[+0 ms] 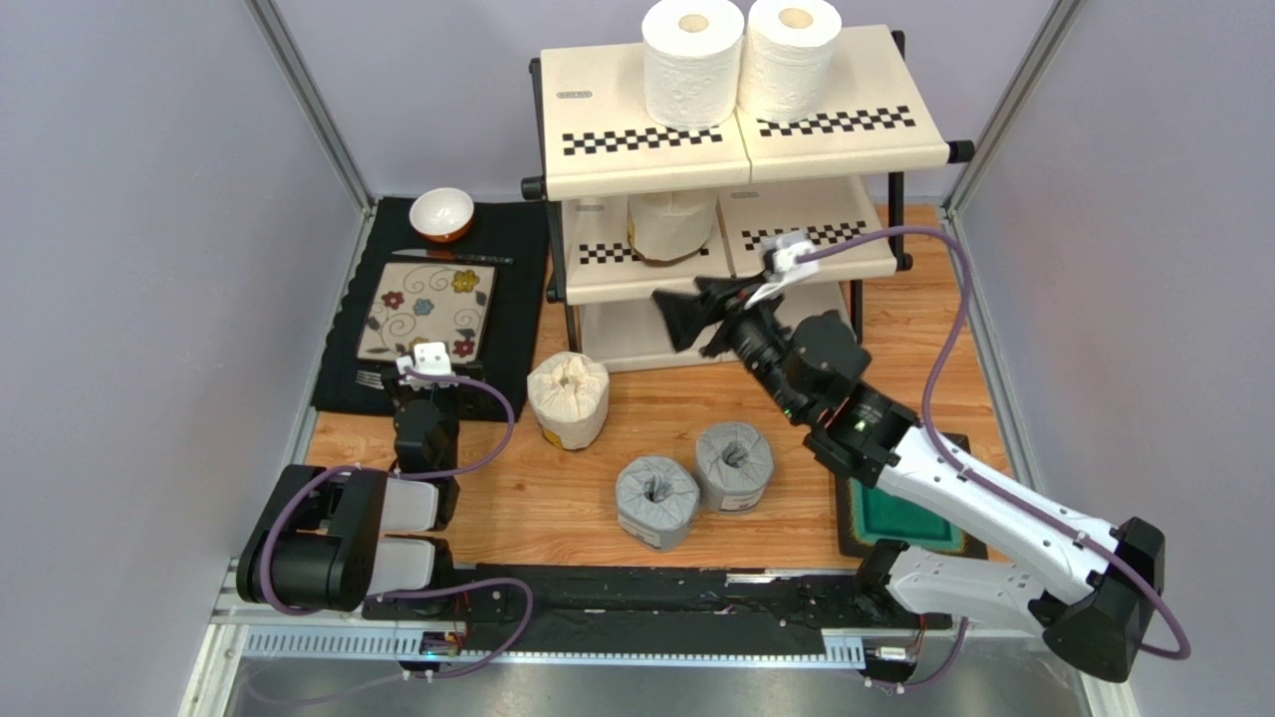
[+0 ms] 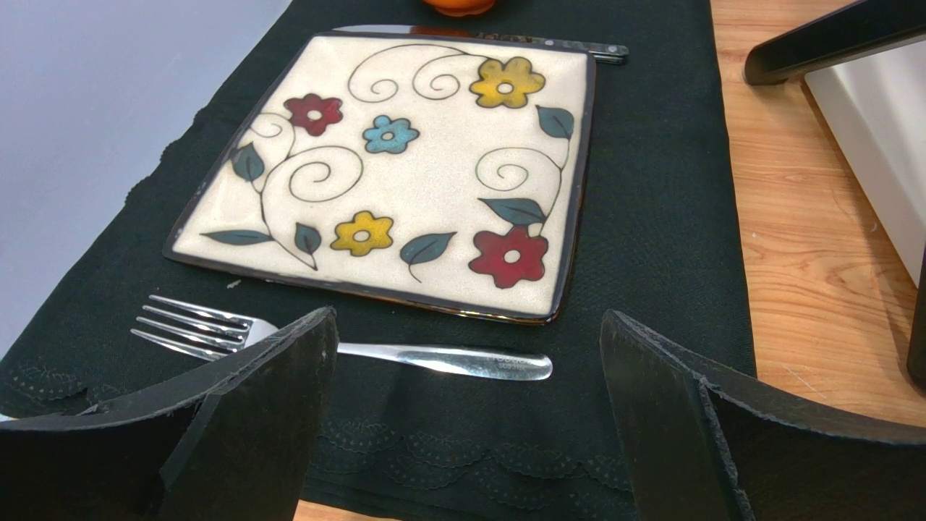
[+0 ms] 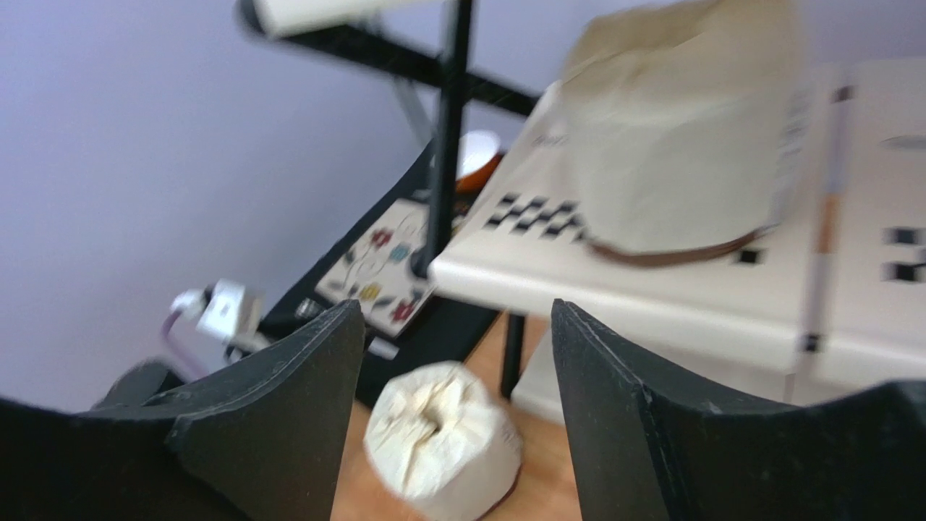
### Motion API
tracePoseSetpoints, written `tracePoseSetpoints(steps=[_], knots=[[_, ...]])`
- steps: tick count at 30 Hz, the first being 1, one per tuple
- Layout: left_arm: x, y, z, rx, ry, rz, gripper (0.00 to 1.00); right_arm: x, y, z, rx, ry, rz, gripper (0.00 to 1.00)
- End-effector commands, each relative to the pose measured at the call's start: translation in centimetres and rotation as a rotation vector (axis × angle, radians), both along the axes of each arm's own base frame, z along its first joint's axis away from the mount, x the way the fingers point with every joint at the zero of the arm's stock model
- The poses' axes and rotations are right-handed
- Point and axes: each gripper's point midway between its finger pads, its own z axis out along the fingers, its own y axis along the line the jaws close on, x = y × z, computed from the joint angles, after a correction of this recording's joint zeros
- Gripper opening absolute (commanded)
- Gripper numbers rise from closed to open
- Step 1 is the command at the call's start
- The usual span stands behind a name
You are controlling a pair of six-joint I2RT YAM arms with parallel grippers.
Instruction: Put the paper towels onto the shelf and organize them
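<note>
Two white paper towels (image 1: 693, 60) (image 1: 792, 54) stand on the top tier of the shelf (image 1: 629, 162). A cream-wrapped roll (image 1: 672, 226) sits on the middle tier and shows blurred in the right wrist view (image 3: 679, 130). Another cream roll (image 1: 569, 401) (image 3: 440, 445) stands on the table left of the shelf's foot. Two grey-wrapped rolls (image 1: 657, 501) (image 1: 734, 466) lie nearer the front. My right gripper (image 1: 692, 309) (image 3: 454, 320) hangs open and empty just in front of the middle tier, apart from the cream roll there. My left gripper (image 1: 425, 371) (image 2: 467, 326) is open above the black mat.
A floral square plate (image 1: 427, 311) (image 2: 402, 163) lies on a black placemat (image 1: 517, 299), with a fork (image 2: 435, 356) just in front of my left fingers. A small white-and-orange bowl (image 1: 442, 214) sits behind the plate. A green pad (image 1: 898, 516) lies under my right arm.
</note>
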Motion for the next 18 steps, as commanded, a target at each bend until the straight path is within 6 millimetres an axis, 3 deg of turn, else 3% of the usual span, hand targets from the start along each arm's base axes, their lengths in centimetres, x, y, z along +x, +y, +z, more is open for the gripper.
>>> tracePoseSetpoints(steps=[1, 4, 8, 10, 12, 18], knots=[[-7.0, 0.7, -7.2, 0.022, 0.203, -0.001, 0.99, -3.6, 4.3, -7.3, -0.194, 0.116, 0.11, 0.69], [-7.0, 0.7, -7.2, 0.022, 0.205, -0.001, 0.99, -4.5, 6.5, -11.7, -0.177, 0.226, 0.149, 0.7], [-7.0, 0.7, -7.2, 0.022, 0.205, -0.001, 0.99, -4.1, 9.0, -15.3, -0.186, 0.317, 0.152, 0.71], [-7.0, 0.7, -7.2, 0.022, 0.205, -0.001, 0.99, -3.6, 10.5, -15.3, -0.183, 0.343, 0.163, 0.71], [-7.0, 0.7, -7.2, 0.022, 0.205, -0.001, 0.99, -3.2, 11.5, -17.9, -0.24, 0.409, 0.146, 0.73], [-7.1, 0.7, -7.3, 0.022, 0.206, -0.001, 0.99, -1.0, 13.1, -18.6, -0.204, 0.436, 0.062, 0.76]])
